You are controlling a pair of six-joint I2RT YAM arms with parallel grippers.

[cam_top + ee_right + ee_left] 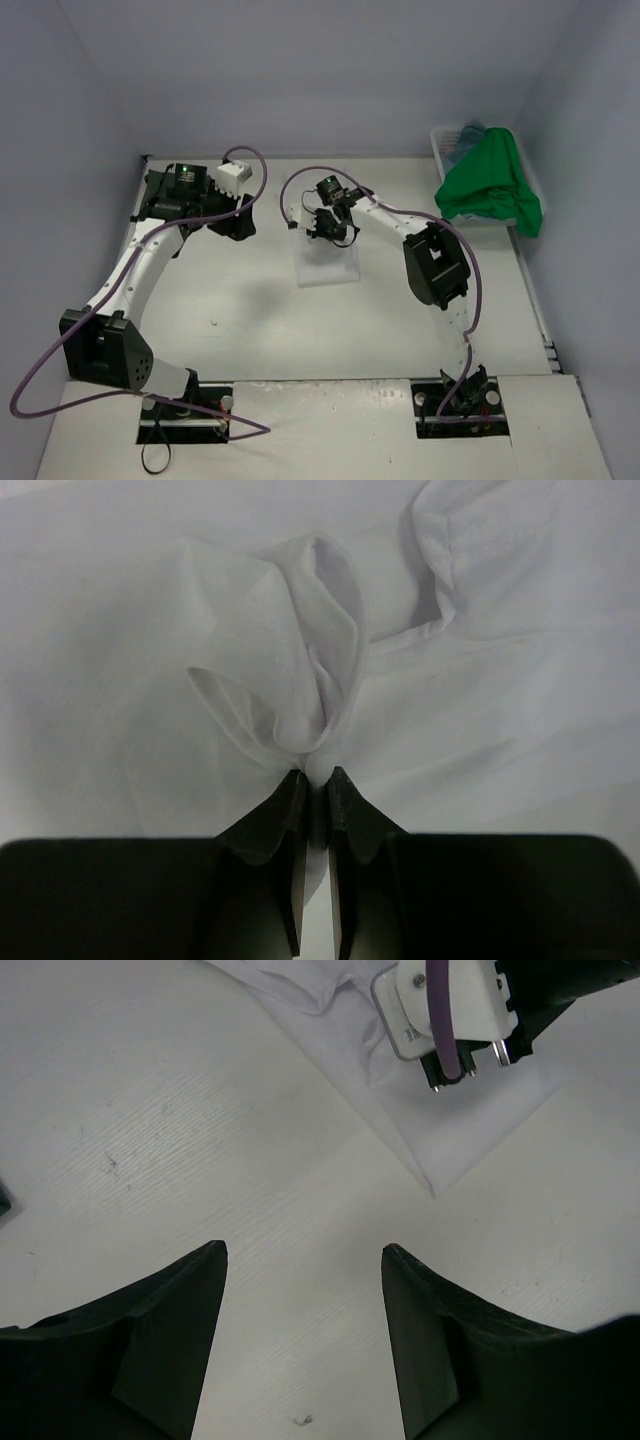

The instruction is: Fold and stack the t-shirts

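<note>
A white t-shirt [327,262] lies flat in the middle of the table, hard to tell from the pale surface. My right gripper [323,230] is over its middle, shut on a pinched-up fold of the white cloth [300,680], which bunches just above the fingertips [312,775]. My left gripper [238,222] hovers over bare table left of the shirt, open and empty [305,1252]. In the left wrist view, a corner of the white t-shirt [450,1130] and the right gripper [465,1010] show at the top. A bright green t-shirt [490,185] drapes over the basket, with teal-blue cloth [470,133] behind it.
The white lattice basket [443,150] stands at the back right against the wall. Grey-blue walls close in the table on the left, back and right. Purple cables loop from both arms. The arm bases [180,410] sit at the near edge.
</note>
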